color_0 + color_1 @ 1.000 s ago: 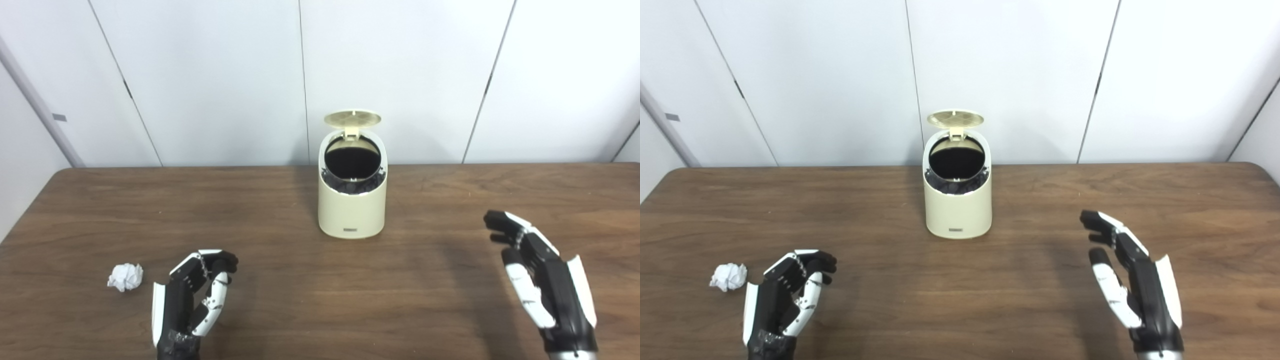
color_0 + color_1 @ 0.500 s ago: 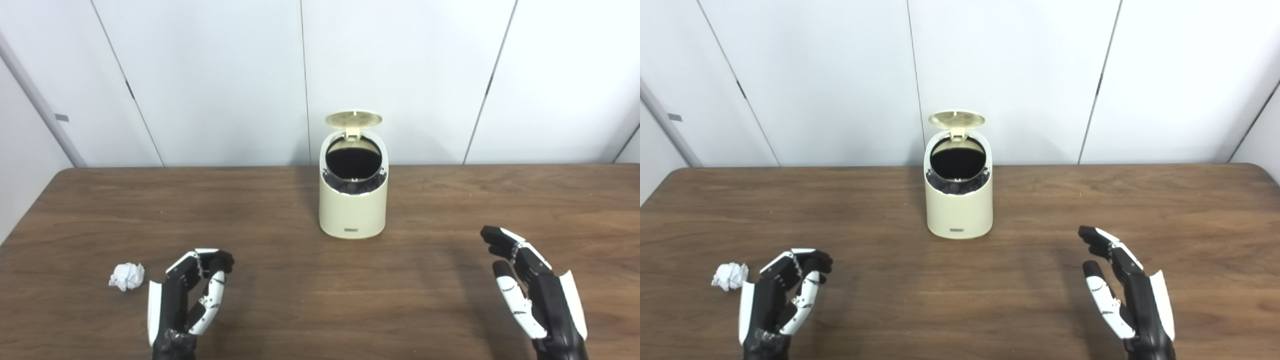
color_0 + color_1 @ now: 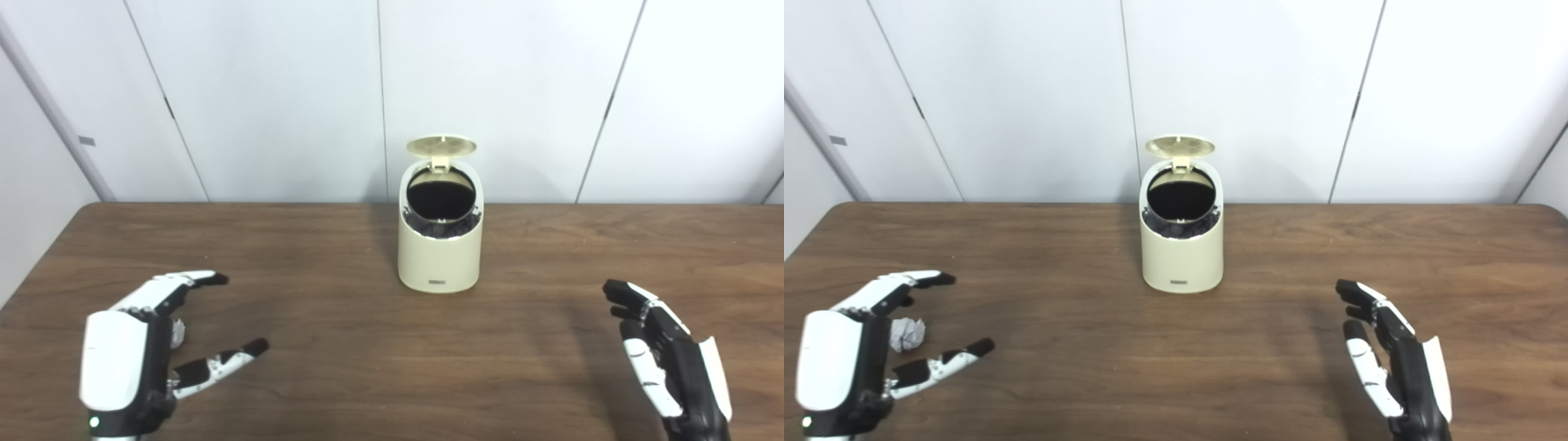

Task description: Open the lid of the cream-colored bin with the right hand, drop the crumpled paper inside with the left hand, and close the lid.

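The cream-colored bin (image 3: 439, 256) stands at the back middle of the table, its round lid (image 3: 441, 145) tipped up and the dark inside showing. The white crumpled paper (image 3: 907, 334) lies at the front left, under my left hand (image 3: 144, 343). That hand hovers palm down over it, open, with fingers and thumb spread on either side of the paper and not touching it. In the left eye view the hand hides most of the paper. My right hand (image 3: 667, 355) is open at the front right, empty, well away from the bin.
The brown wooden table (image 3: 343, 343) runs the picture's full width, its left edge (image 3: 43, 263) near my left hand. White wall panels (image 3: 275, 92) stand right behind the bin.
My left hand has turned palm down, spread its fingers and moved left over the paper. The right hand sank slightly toward the front. The camera shifted a little, sliding the scene right.
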Motion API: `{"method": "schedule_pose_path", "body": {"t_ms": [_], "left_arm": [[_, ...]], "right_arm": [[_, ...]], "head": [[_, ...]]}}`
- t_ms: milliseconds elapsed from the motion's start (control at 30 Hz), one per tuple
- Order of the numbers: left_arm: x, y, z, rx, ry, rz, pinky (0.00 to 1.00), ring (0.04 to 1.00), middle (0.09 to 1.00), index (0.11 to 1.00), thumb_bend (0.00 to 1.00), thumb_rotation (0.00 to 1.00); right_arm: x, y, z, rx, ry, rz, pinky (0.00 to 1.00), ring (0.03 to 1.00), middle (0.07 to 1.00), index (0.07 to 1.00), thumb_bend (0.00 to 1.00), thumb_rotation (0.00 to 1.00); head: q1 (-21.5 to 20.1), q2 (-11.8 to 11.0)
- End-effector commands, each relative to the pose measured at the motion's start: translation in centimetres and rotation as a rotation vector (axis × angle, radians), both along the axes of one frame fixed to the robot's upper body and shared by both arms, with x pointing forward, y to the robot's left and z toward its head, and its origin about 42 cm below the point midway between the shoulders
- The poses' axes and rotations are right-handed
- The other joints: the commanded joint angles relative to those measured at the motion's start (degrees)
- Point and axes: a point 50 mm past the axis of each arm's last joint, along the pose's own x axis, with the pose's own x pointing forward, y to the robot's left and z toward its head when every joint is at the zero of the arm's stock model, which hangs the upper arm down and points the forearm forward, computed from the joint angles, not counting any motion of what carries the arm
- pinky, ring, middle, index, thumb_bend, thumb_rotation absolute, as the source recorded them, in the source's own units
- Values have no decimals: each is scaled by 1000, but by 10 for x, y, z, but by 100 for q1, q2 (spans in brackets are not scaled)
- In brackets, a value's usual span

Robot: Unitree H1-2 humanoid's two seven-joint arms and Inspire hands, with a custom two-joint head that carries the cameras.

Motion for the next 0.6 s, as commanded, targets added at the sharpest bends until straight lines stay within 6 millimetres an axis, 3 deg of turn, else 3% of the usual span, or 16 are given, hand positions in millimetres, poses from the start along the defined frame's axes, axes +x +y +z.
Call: {"method": "schedule_pose_path", "body": {"t_ms": [0,100,167,233,300,467,567], "left_arm": [[-2,10,20,62,-61,30,538,656,657,635,1000,333],[-4,22,27,110,-29,104,530,654,662,643,1000,366],[-4,27,32,159,11,151,533,668,687,679,1000,443],[-3,29,34,200,54,186,557,722,740,733,1000,529],[-2,30,34,218,97,218,574,778,774,758,1000,540],[-1,29,28,223,166,287,623,877,823,801,1000,489],[-1,35,18,201,180,311,547,845,792,767,1000,318]], "right_arm": [[4,-2,12,-13,-83,5,732,783,768,746,147,802],[4,-3,13,-19,-77,4,721,772,763,744,147,799],[4,-3,14,-18,-71,3,731,777,765,747,138,791],[4,-5,14,-22,-70,-1,736,785,771,752,124,782],[4,-7,14,-37,-69,-9,720,779,768,749,113,748],[4,-13,14,-28,-62,-13,718,776,767,748,103,721],[5,-19,14,-39,-59,-14,720,780,768,742,100,709]], "head": [[35,5],[43,20],[59,31],[64,12],[80,7],[305,3],[517,9]]}}
